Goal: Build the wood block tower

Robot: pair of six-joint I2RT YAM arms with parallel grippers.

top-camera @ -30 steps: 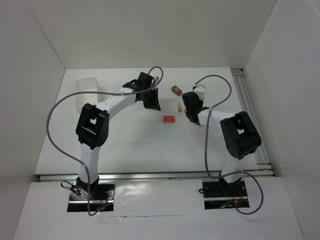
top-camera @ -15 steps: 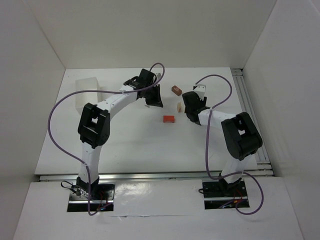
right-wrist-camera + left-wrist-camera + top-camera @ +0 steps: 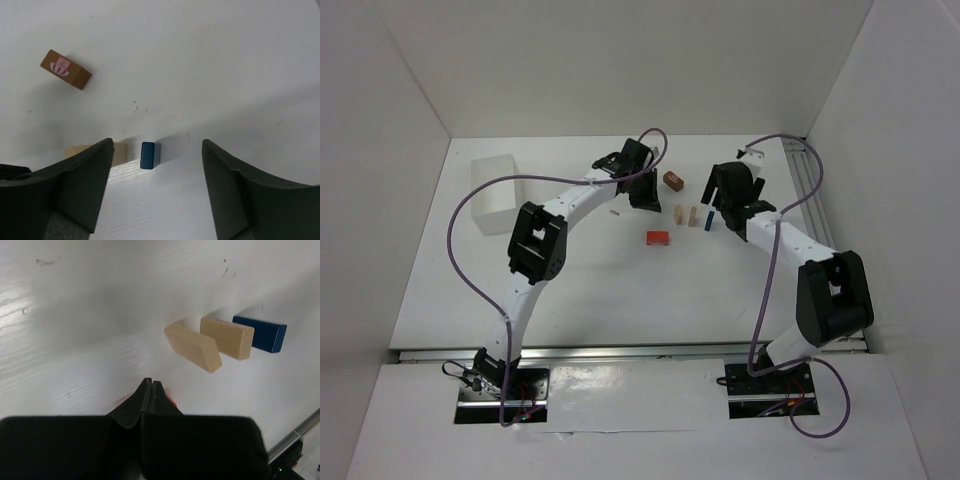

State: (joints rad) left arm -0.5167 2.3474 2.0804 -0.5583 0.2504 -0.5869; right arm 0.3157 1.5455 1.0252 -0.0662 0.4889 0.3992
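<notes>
Operator: Which step is in hand?

Inspector: In my judgement, the base course. Nearest your arms, the red block [image 3: 658, 237] lies alone on the table [image 3: 580, 280]. Beyond it runs a row: first pale block [image 3: 678, 214], second pale block [image 3: 694, 215], blue block [image 3: 709, 220]. Each stands on edge, just beside the next; whether they touch I cannot tell. The first pale block sits skewed to the other two. Farthest off, the brown block [image 3: 672, 180] lies apart from the row. Nothing is stacked yet.

Operator: And the grippers?

Inspector: Your left gripper [image 3: 150, 390] is clenched, fingers pressed together on nothing. It is poised near the red block, a sliver of which shows beside its tips. Your right gripper [image 3: 156, 145] hangs above the blue block, jaws spread wide and empty, clear of the block on both sides.

Operator: What does the next move call for?

Inspector: Probably a second course. You would need to part the left jaws before they descend on the red block, then set it level across the row. The skewed block may want squaring first, or the upper piece could rock.
</notes>
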